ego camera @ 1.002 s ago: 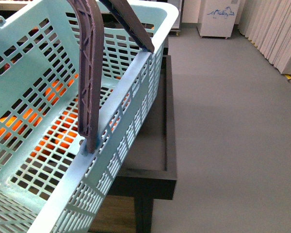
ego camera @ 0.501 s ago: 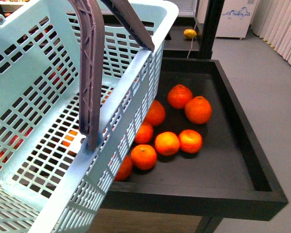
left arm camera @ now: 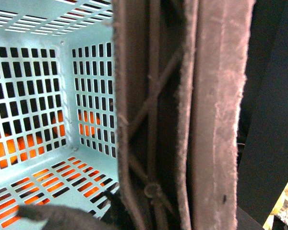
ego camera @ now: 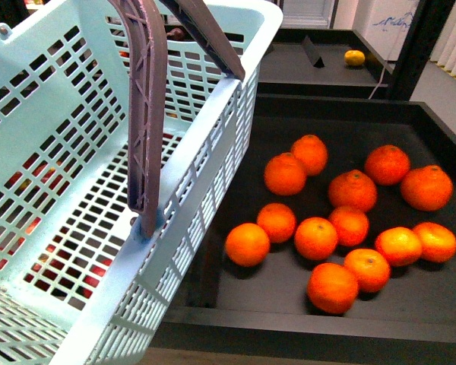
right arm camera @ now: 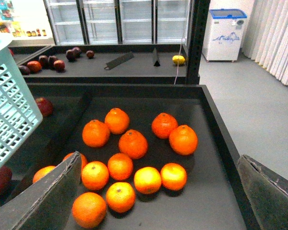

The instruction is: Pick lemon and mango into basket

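Note:
The light teal basket [ego camera: 76, 152] fills the left of the front view, hanging tilted and empty inside, beside a black tray. My left gripper [left arm camera: 149, 211] is shut on the basket's two brown handles [left arm camera: 216, 96], which fill the left wrist view. A small yellow lemon [ego camera: 355, 58] lies on a far black shelf; it also shows in the right wrist view [right arm camera: 178, 60]. My right gripper [right arm camera: 158, 191] is open and empty above the tray, its fingers [right arm camera: 43, 196] wide apart. The mango is out of view.
Several round oranges [ego camera: 316, 237] lie in the black tray [ego camera: 289, 323] right of the basket. Dark red fruits [right arm camera: 45, 106] lie left of it and on the far shelf [right arm camera: 53, 62]. A black post [right arm camera: 194, 38] stands by the lemon. Glass fridges [right arm camera: 120, 19] line the back.
The front view has swung from bare grey floor onto the tray; more oranges and the far shelf with the lemon now show. The basket stays held in the same place in the picture.

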### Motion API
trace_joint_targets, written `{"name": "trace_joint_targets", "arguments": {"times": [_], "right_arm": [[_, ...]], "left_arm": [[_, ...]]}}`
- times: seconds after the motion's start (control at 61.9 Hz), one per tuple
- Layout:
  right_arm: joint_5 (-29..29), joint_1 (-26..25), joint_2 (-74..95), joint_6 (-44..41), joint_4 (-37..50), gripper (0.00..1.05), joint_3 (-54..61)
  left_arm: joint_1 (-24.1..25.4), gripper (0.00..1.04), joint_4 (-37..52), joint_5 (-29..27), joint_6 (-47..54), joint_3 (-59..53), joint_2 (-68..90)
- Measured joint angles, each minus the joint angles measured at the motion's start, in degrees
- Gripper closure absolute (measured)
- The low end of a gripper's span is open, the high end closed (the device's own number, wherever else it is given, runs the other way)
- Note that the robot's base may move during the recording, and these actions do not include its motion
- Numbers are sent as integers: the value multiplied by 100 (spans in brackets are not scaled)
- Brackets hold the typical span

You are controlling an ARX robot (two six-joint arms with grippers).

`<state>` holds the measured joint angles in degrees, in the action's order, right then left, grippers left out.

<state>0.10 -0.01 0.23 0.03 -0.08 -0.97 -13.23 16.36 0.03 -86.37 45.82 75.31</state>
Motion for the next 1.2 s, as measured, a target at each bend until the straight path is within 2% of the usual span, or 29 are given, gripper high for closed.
{"name": "trace_joint_targets", "arguments": {"times": [1.196], "right_arm": [[-13,0,-7,-2,-4,9,0]], "left_arm": [[2,90,0,-2,9,0,-15]]}}
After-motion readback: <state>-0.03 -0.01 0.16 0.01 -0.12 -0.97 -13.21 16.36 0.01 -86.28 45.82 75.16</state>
